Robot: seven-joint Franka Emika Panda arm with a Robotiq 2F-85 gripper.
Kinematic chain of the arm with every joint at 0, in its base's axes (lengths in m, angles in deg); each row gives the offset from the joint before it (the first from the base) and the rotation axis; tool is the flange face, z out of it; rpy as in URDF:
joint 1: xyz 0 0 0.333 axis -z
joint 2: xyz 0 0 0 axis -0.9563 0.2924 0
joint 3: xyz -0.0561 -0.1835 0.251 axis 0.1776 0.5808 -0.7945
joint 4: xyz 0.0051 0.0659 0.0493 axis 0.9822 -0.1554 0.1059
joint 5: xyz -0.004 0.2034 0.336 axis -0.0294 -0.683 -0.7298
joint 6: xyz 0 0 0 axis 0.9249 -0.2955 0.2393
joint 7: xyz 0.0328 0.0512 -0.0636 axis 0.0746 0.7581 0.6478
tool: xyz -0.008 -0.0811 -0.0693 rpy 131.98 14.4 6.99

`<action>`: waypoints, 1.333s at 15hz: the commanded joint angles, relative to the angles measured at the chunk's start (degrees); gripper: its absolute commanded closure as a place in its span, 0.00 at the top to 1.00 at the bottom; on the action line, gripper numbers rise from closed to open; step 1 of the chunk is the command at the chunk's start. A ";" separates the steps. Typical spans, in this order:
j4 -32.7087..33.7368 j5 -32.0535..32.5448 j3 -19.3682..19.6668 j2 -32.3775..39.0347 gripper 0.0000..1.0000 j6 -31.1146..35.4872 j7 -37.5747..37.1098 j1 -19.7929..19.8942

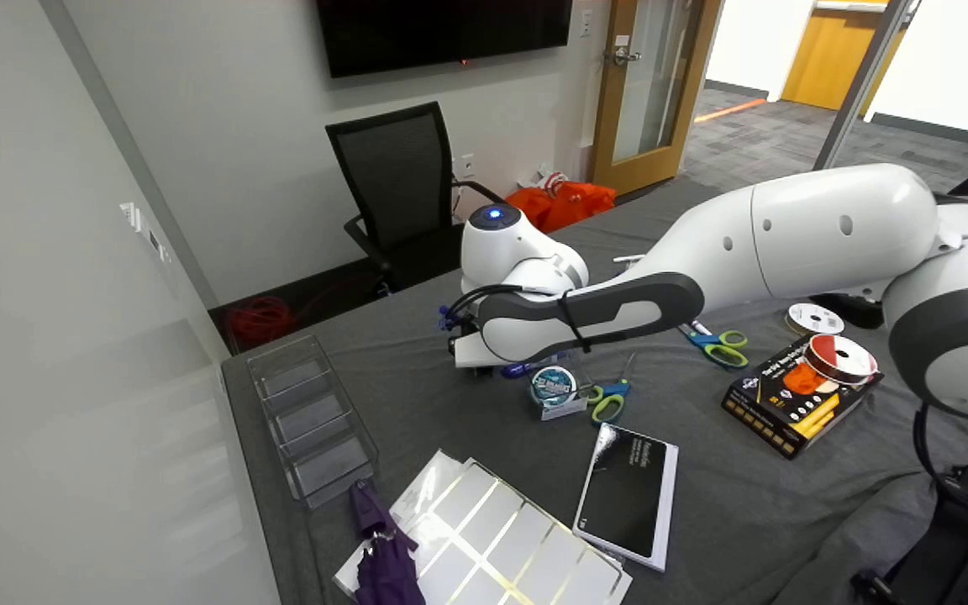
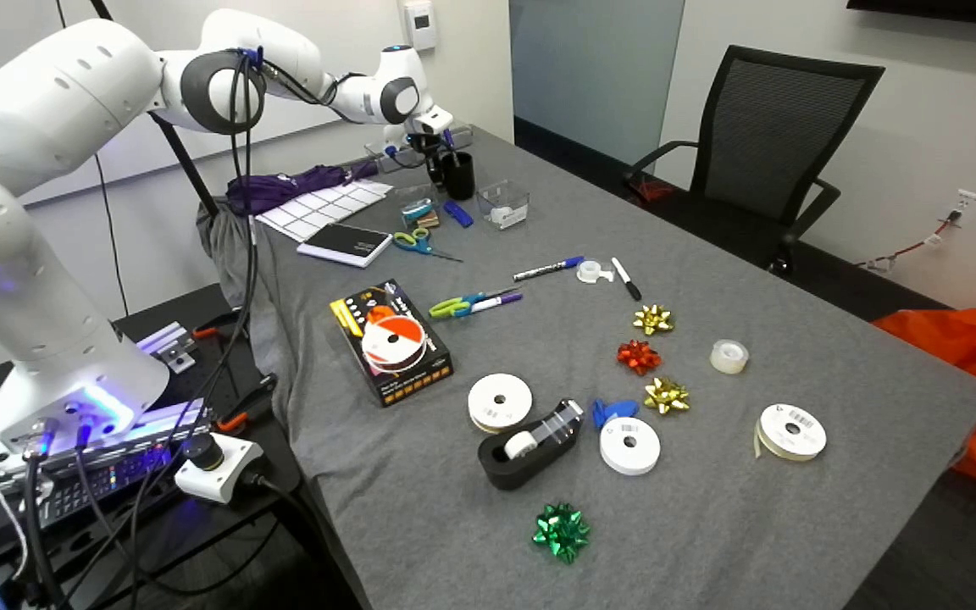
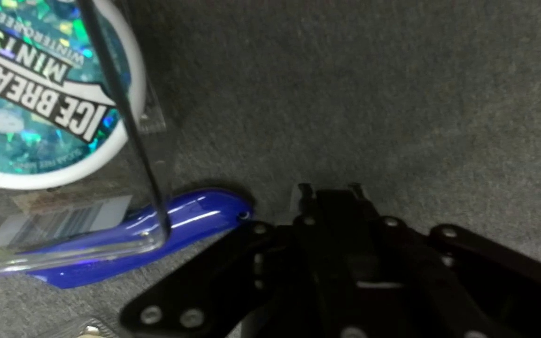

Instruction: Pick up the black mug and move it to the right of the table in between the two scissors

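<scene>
The black mug (image 2: 461,176) is at the far end of the grey-draped table (image 2: 776,534), with a purple pen sticking out of it. My gripper (image 2: 435,161) is beside it, at its handle side. In the wrist view my fingertips (image 3: 330,190) are close together around a dark strip that looks like the mug's handle. The mug body is hidden by the arm in an exterior view. I cannot tell whether its base touches the cloth. One pair of scissors (image 2: 422,243) lies by the black notebook; the other pair of scissors (image 2: 461,305) lies by the black-and-orange box.
A blue cutter (image 3: 204,211) and a clear bin holding a mint tin (image 3: 40,108) are beside the gripper. Another clear bin (image 2: 503,205) stands near the mug. A notebook (image 2: 346,243), the box (image 2: 407,377), markers (image 2: 547,268) and ribbon spools (image 2: 499,402) lie across the table.
</scene>
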 commanded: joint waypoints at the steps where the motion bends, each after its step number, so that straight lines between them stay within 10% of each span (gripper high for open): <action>1: 1.32 0.24 0.36 -0.88 0.05 -2.12 -0.19 -0.16; 20: -12.24 0.26 -0.99 -17.23 0.05 -9.66 20.12 5.02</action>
